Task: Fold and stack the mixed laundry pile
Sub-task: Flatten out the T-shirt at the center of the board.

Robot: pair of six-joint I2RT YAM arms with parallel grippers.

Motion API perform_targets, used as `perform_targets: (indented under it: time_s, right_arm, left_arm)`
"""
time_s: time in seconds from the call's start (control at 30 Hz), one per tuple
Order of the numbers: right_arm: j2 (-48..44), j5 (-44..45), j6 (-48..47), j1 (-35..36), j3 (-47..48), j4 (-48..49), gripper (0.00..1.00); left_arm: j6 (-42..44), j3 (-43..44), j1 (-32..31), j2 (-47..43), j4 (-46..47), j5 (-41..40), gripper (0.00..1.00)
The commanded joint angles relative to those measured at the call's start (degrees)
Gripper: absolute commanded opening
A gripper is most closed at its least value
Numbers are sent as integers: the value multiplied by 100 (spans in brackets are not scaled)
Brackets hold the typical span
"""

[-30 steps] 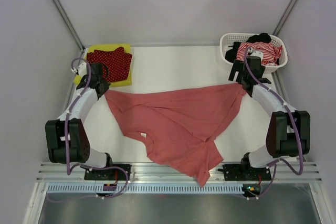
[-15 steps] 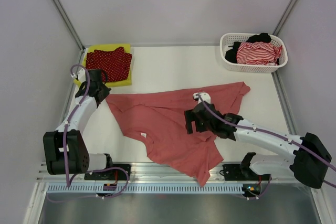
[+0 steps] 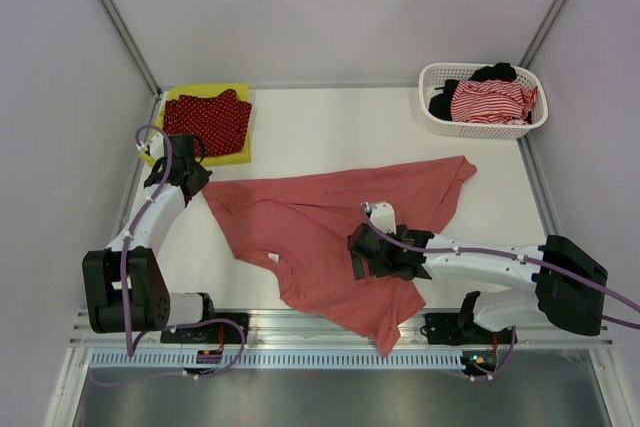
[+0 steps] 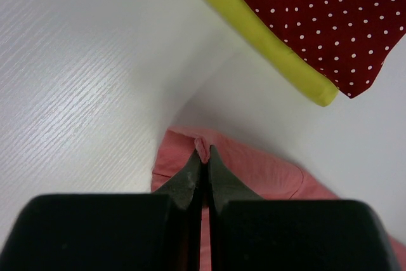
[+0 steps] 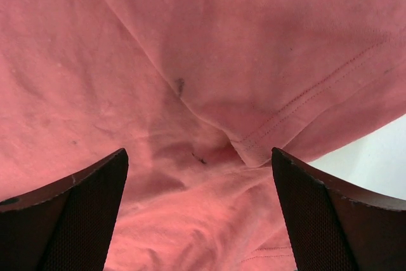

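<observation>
Now that your right claw (image 3: 358, 252) has let go of the shirt's far right corner and swung back toward you, it hangs spread wide just above the salmon-pink polo shirt (image 3: 300, 212), with a hemmed fold directly beneath it. That corner lies slack on the surface (image 3: 330, 132), so this looks like a regrasp for the next fold. Farther off, your left claw (image 4: 202, 166) stays pinched shut on the shirt's left corner. Just beyond it, the dark red white-dotted cloth (image 3: 205, 119) rests on the yellow-green garment (image 3: 238, 155).
</observation>
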Motion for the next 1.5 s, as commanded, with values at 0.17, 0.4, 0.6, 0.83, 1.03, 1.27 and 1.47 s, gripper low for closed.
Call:
perform_targets:
  time_s: [0.17, 0.4, 0.6, 0.83, 1.03, 1.27, 1.47]
  right_arm:
    - [194, 261, 284, 35, -142, 196, 92]
    - [555, 648, 284, 44, 7, 293, 75]
    - [625, 815, 416, 26, 25, 328, 49]
    - [625, 1018, 521, -18, 34, 56, 23]
    - [591, 1000, 364, -132, -10, 20, 0]
    - [-147, 1632, 118, -351, 209, -322, 0]
    - [-1254, 2335, -849, -1298, 858, 308, 0]
  left_arm:
    - [41, -32, 3, -42, 212, 50, 2]
    - [59, -32, 11, -51, 212, 50, 2]
    - [67, -23, 3, -42, 212, 41, 2]
    - [85, -23, 11, -68, 212, 41, 2]
    - [103, -41, 11, -112, 212, 6, 2]
    - [155, -23, 11, -200, 212, 84, 2]
    - [173, 135, 11, -893, 151, 119, 2]
